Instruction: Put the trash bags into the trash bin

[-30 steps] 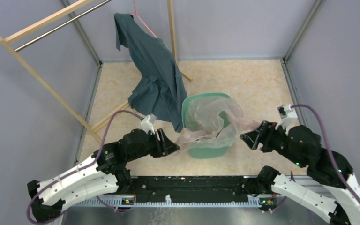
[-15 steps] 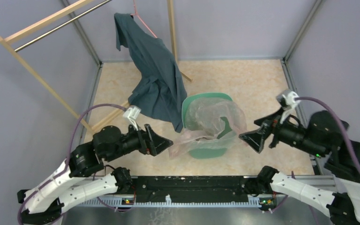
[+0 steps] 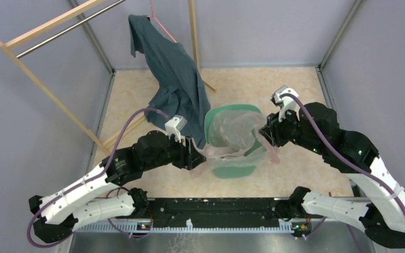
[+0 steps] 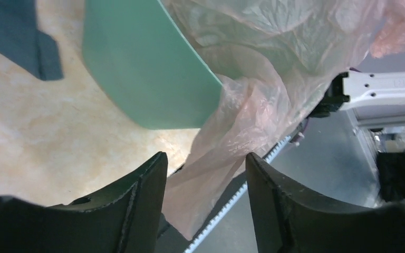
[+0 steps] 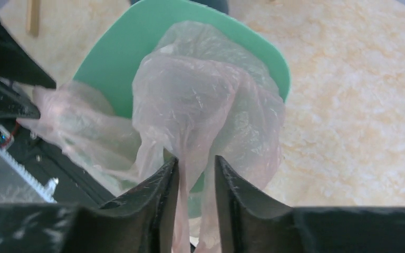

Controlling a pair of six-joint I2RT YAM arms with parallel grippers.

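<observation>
- Trash bin, frame centre: mouth filled by trash bag, film spilling over the near rim.
- Shirt: hangs just beside the bin's left rim, obstructing that side.
- Wooden rack: upper left.
- Floor, upper right: open.

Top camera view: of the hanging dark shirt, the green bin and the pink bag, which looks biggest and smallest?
1. The dark shirt: largest, though it hangs nearer the camera.
2 and 3. The green bin and pink bag: about alike; the bag drapes across the bin's mouth and over its rim, so no ranking.
</observation>
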